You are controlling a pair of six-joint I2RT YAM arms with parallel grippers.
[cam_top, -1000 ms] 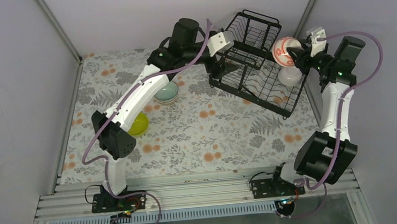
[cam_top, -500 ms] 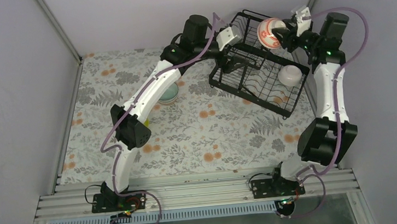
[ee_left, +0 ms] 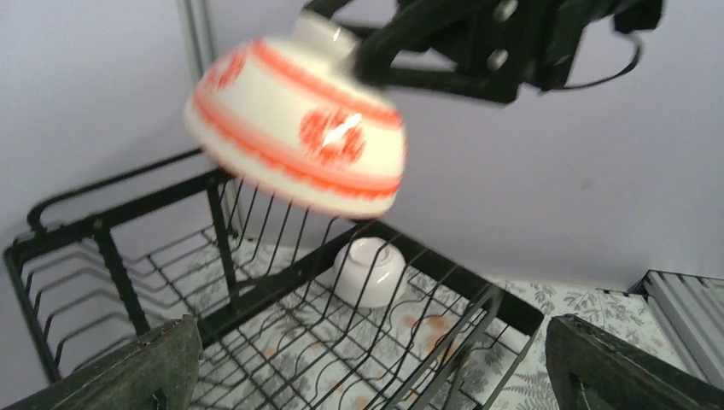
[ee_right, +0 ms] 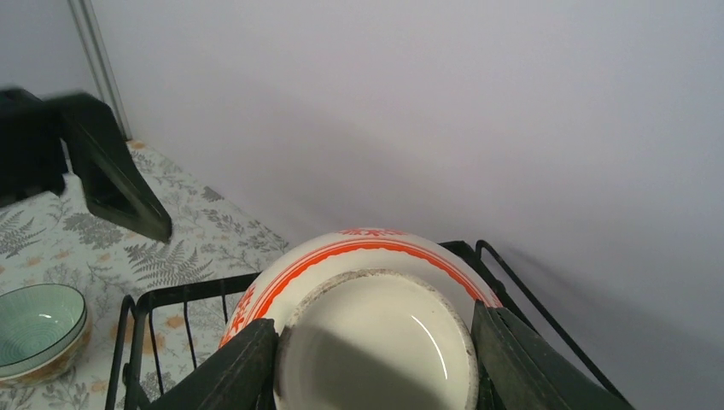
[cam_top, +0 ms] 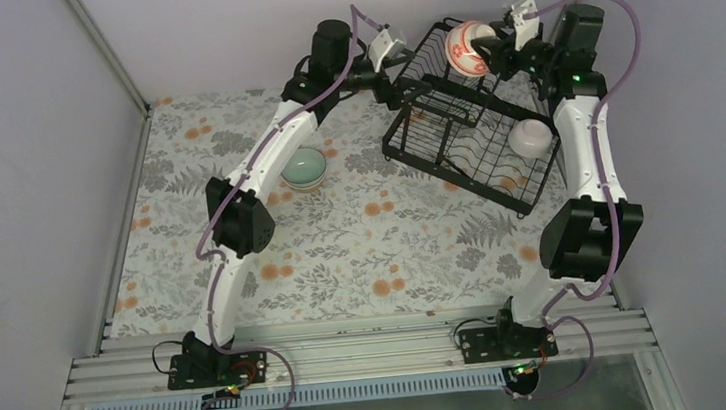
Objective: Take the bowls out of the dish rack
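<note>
My right gripper [cam_top: 491,53] is shut on the foot of the white bowl with red-orange pattern [cam_top: 466,46] and holds it, tilted, in the air over the upper tier of the black wire dish rack [cam_top: 414,150]. In the right wrist view the fingers [ee_right: 243,363] clamp the bowl's foot [ee_right: 376,333]. The plain white bowl [cam_top: 530,137] sits upside down in the rack's lower tray. My left gripper [cam_top: 386,84] is open and empty beside the rack's left far corner, facing the held bowl [ee_left: 290,137]. The pale mint-green bowl [cam_top: 304,167] stands on the table. The lime-yellow bowl is hidden; the tan-brown bowl shows under the mint-green one.
The table has a floral cloth [cam_top: 384,253]. Grey walls with metal corner posts [cam_top: 108,54] close in the left, far and right sides. My left arm's elbow [cam_top: 237,222] hangs over the table's left middle. The rack stands at the far right corner.
My right gripper has carried the patterned bowl up and to the left, over the rack's upper tier. My left gripper has moved towards the far side.
</note>
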